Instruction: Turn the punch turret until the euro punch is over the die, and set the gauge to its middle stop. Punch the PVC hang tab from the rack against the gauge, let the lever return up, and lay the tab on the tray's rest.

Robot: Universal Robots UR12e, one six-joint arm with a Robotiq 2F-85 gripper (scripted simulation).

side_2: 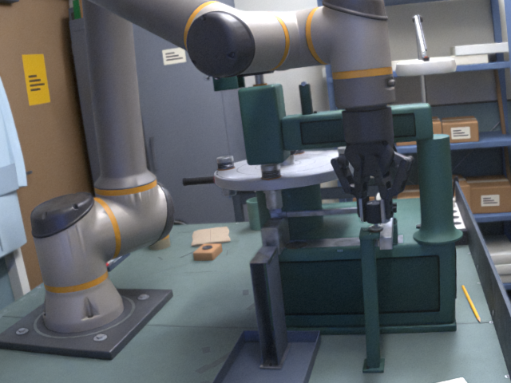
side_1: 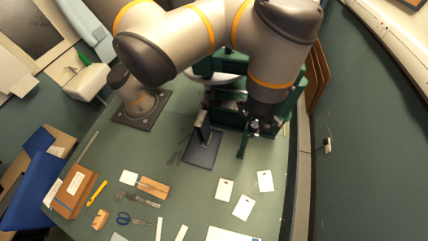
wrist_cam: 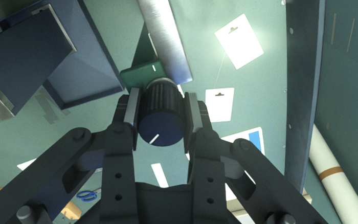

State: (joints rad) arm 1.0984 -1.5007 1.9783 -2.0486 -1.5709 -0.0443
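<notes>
The gauge knob (wrist_cam: pixel 161 116), a black ribbed knob with a white pointer line on its face, is clamped in my gripper (wrist_cam: pixel 161 113) atop a green post (side_2: pixel 370 297) at the front of the punch press. The gripper (side_2: pixel 374 210) points straight down. The white turret disc (side_2: pixel 280 171) sits under the green press arm, its black handle (side_2: pixel 198 180) sticking out to the left. The tray's rest stands upright on a dark tray (side_1: pixel 202 150) in front of the press. Whether a tab is in the rack is not visible.
Shelves with cardboard boxes (side_2: pixel 483 193) stand behind the press. White punched cards (side_1: pixel 265 180) lie on the table in front, with scissors (side_1: pixel 129 220), a yellow knife (side_1: pixel 97 193) and wooden blocks (side_1: pixel 153 187) to the left. A raised rail (wrist_cam: pixel 303 92) borders the table's right edge.
</notes>
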